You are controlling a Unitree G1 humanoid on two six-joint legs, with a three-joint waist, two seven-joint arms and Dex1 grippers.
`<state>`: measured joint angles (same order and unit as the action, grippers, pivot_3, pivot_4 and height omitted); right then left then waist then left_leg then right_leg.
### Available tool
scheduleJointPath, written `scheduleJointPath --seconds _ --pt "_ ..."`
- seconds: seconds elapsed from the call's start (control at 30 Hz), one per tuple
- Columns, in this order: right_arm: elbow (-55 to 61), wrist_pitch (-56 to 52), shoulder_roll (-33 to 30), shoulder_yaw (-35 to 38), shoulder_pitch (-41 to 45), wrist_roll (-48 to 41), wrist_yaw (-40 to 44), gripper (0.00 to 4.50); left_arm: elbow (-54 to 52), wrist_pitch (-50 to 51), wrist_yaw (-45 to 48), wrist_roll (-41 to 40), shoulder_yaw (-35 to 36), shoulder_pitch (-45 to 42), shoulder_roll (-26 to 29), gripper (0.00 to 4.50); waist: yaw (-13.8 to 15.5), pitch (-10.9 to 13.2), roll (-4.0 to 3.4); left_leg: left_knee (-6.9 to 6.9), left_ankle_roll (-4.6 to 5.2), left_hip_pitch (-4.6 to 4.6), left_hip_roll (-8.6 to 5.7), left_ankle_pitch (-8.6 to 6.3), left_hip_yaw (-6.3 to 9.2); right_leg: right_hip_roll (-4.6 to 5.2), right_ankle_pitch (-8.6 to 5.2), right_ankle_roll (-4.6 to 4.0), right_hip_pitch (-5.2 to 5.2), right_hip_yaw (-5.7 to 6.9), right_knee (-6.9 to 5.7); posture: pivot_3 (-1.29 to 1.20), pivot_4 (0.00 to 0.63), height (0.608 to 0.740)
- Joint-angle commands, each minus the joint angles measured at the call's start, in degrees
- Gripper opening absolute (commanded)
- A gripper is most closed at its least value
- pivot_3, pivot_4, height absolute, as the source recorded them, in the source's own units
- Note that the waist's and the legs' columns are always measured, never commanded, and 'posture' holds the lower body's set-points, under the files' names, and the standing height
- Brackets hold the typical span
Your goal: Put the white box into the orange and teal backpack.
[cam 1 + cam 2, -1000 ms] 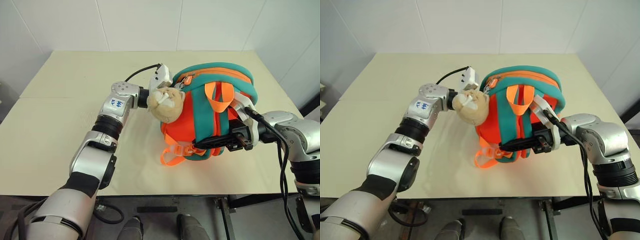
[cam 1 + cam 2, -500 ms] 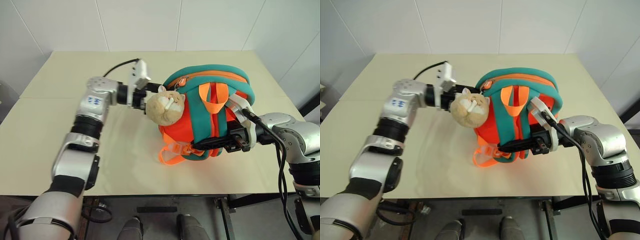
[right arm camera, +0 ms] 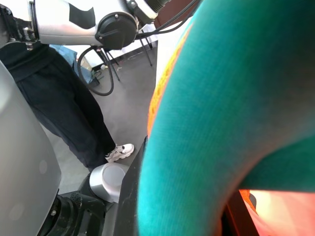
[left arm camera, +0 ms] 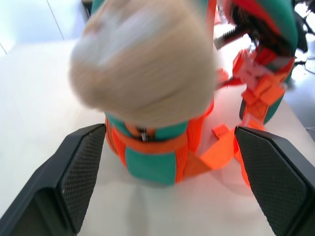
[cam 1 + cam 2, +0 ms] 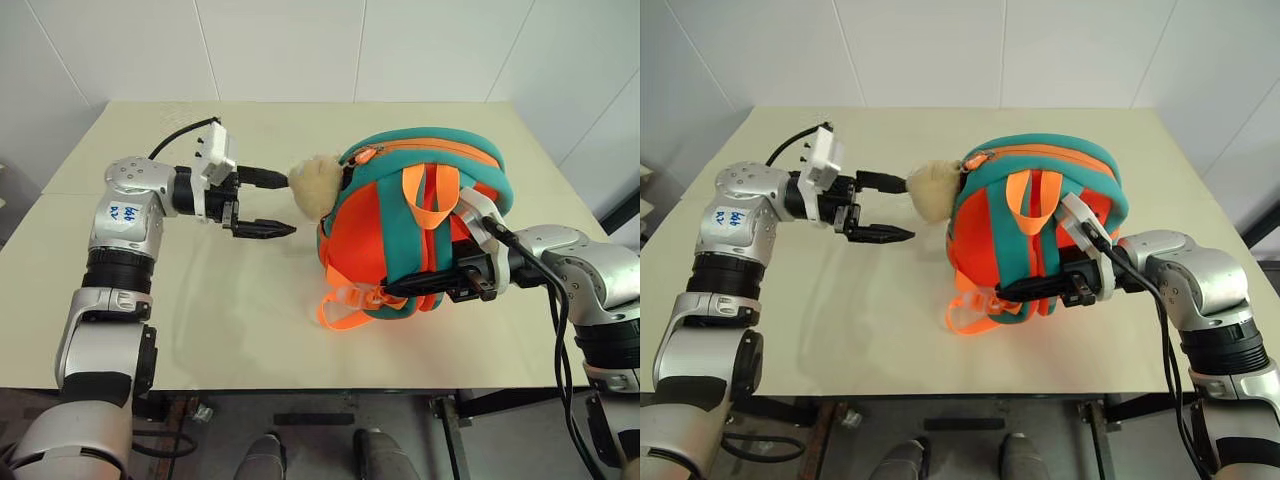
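Note:
The orange and teal backpack (image 5: 385, 235) stands on the table (image 5: 150, 300), its zipped top edge towards the far side. A beige plush toy (image 5: 313, 184) hangs at its left upper corner. My left gripper (image 5: 291, 206) is open just left of the toy, level and pointing at it, with nothing between its fingers (image 4: 76, 169); the toy (image 4: 142, 64) looms close ahead in the left wrist view. My right gripper (image 5: 392, 291) is shut on a teal strap (image 3: 221, 113) at the backpack's near side. The white box is out of view.
Orange webbing loops and a buckle (image 5: 343, 304) trail from the backpack towards the table's front edge. Bare tabletop lies to the left and behind. A person's leg in dark trousers (image 3: 64, 113) stands on the floor beside the table.
My left gripper has opened and drawn back leftwards from the backpack's upper corner. The plush toy has swung back and leftwards, off the backpack's front. The right arm has stayed put.

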<state>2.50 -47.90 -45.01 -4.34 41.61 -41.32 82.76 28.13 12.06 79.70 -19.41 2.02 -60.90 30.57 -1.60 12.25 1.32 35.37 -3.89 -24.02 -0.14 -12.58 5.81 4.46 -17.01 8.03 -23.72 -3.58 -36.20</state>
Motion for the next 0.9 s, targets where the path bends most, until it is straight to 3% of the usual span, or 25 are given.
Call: scheduleJointPath --seconds 0.03,0.07,0.17,0.6,0.77,0.9 --pt "0.4 0.7 0.4 -0.4 1.1 0.3 0.7 0.03 -8.5 4.8 -2.5 -6.6 2.3 0.1 -2.9 4.47 0.0 0.0 0.00 0.04 0.00 -0.01 0.00 0.00 0.00 0.00 0.00 0.00 0.00 0.00 -0.04 0.00 0.150 0.740" --pt "0.2 0.8 0.5 -0.5 1.2 0.5 0.8 0.03 -9.8 5.8 -2.9 -7.5 2.5 0.3 -3.2 4.47 0.0 0.0 0.00 0.09 0.00 -0.01 0.00 0.00 0.01 0.00 0.00 0.00 0.00 0.00 -0.08 0.00 0.150 0.740" --pt "0.1 0.9 0.7 -0.5 1.0 0.7 0.8 0.03 -11.7 5.5 -2.9 -6.4 1.3 2.1 -2.1 3.91 -0.4 0.0 0.00 0.14 0.00 0.04 0.00 0.00 -0.01 0.00 0.00 0.00 0.00 -0.02 -0.20 0.00 0.150 0.740" --pt "0.5 0.9 1.4 -0.2 0.6 0.7 0.1 0.03 -9.8 1.6 -5.2 -3.6 -0.3 3.9 -0.8 0.02 0.0 0.0 0.00 0.14 -0.03 0.38 0.00 0.02 0.00 -0.01 -0.01 -0.08 0.29 -0.02 -0.29 0.00 0.150 0.740" --pt "0.9 0.9 1.6 0.1 0.2 0.6 -0.2 0.03 -9.4 1.5 -6.2 -4.0 0.0 3.2 -1.0 0.01 -0.1 0.0 0.00 0.12 -0.03 0.39 0.00 0.02 0.00 -0.02 -0.01 -0.08 0.28 -0.02 -0.29 0.00 0.150 0.740" --pt "1.1 0.9 1.6 0.2 0.1 0.5 -0.5 0.03 -9.2 5.2 -7.2 -5.2 0.4 2.4 -0.6 1.00 0.0 0.0 0.00 0.13 -0.03 0.39 0.00 0.02 0.00 -0.01 -0.01 -0.08 0.29 -0.02 -0.30 0.00 0.150 0.740"
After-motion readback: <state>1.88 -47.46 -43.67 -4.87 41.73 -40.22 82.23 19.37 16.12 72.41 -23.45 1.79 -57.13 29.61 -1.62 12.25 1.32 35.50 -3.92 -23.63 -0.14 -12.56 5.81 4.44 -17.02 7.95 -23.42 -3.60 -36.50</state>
